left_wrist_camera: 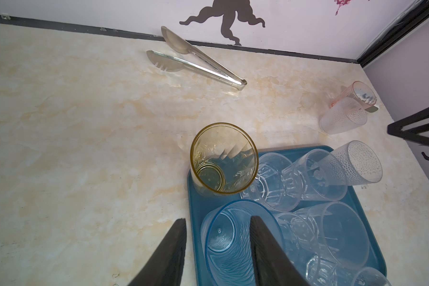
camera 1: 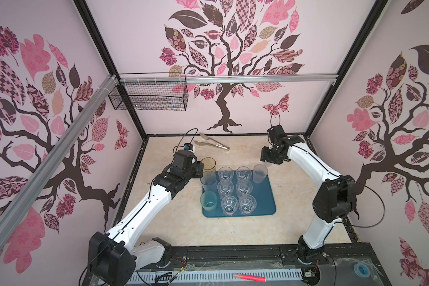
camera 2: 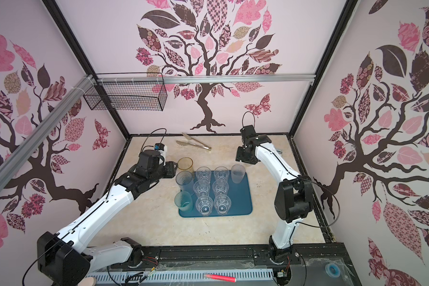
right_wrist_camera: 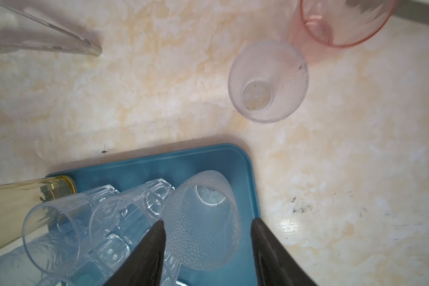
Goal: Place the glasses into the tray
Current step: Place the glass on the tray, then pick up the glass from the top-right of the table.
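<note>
Two glasses are not yet on the tray (camera 1: 265, 198), and the coming move turns on them. A frosted dimpled glass (right_wrist_camera: 268, 81) stands on the desk (camera 1: 295, 198), and a pink glass (right_wrist_camera: 339, 22) is close behind it. Whether the two touch I cannot tell. Both are upright with mouths up, so the long axis is vertical.

They lie beyond the right fingers (right_wrist_camera: 144, 252), out past the tray's far right corner toward the back wall. The right arm is plainly the nearer one, since the left arm sits across the tray. I would judge a reach from above workable, though the pink glass crowds one side of the frosted one.

The right fingers are apart and grip nothing. They hang above another frosted glass (camera 1: 260, 173), which stands in the tray's far right corner. The left fingers (left_wrist_camera: 265, 247) are also apart and empty over the tray's left edge, above a ribbed clear glass (left_wrist_camera: 230, 245). The amber glass (camera 1: 208, 164) is just beyond, at the far left corner.

The desk is smooth cream marble with a few dark scuffs. Steel tongs (camera 1: 212, 143) lie near the back wall. Tree-patterned paper covers the walls, and a wire basket (camera 1: 149, 95) hangs from a rail.
</note>
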